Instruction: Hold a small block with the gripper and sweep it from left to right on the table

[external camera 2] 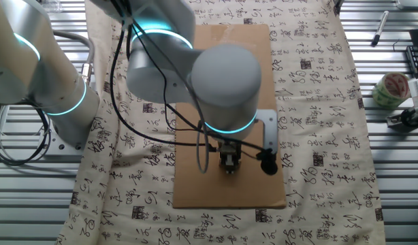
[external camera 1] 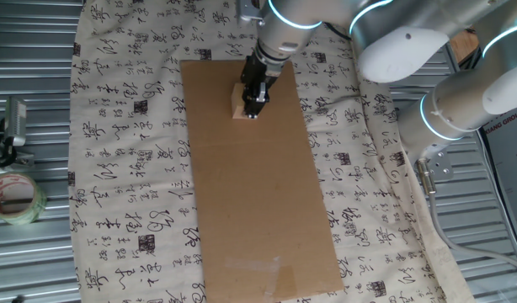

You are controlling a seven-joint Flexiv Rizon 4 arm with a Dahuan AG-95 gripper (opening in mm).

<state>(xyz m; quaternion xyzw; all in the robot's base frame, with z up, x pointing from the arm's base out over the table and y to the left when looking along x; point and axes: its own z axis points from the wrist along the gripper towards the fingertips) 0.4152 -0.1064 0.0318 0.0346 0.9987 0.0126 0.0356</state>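
Note:
The small block [external camera 1: 240,102] is a pale tan wooden cube at the far end of the brown cardboard sheet [external camera 1: 258,202], which lies on the cream calligraphy cloth of the table [external camera 1: 124,168]. My gripper [external camera 1: 253,111] points straight down and is shut on the block, which rests on the cardboard. In the other fixed view the arm's wrist with the cyan ring hides most of the gripper [external camera 2: 229,167]. Only a sliver of the block [external camera 2: 229,160] shows between the black fingers, near the close end of the cardboard [external camera 2: 229,102].
A roll of tape [external camera 1: 14,199] lies on the corrugated metal surround beside the cloth, also seen in the other fixed view [external camera 2: 390,88]. A pen [external camera 2: 378,28] and a black tool [external camera 2: 408,117] lie there too. The arm's base [external camera 2: 59,88] stands at the cloth's edge.

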